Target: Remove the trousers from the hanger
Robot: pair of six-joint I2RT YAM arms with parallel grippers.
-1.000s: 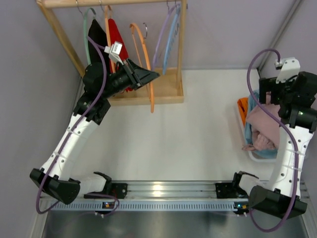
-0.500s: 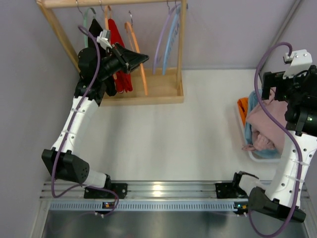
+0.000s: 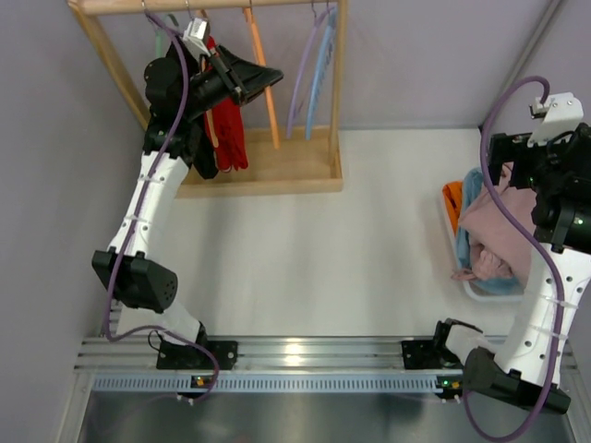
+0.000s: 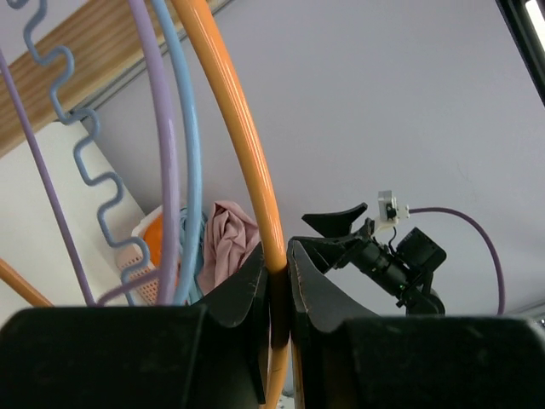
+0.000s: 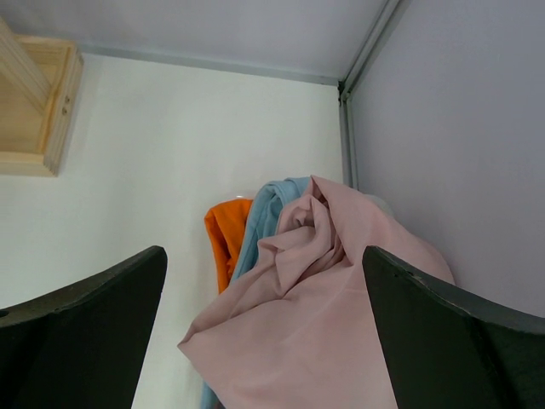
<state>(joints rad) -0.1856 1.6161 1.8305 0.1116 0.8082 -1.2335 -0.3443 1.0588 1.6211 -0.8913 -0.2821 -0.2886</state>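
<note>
Left gripper (image 4: pixel 277 266): jaws closed tight on one arm of the thin curved orange plastic hanger (image 4: pixel 245 141), which is held high against the top rail of the wooden clothes rack (image 3: pixel 268 172), just beside the lilac and blue hangers. The hanger is bare. Whether its hook sits over the rail cannot be told. The dusty-pink cloth trousers (image 5: pixel 334 294) are found well apart from the rack, across the table to its right, heaped on blue and orange cloths in a pale basket (image 3: pixel 469 289). Right gripper (image 5: pixel 266 285): jaws spread fully, nothing held, poised over the heap. The task is judged not yet done. Risks noted: if the hanger is released with the hook short of the rail, it would drop; a swing could knock the neighbouring hangers; the loose heap could slide over the basket rim.
</note>
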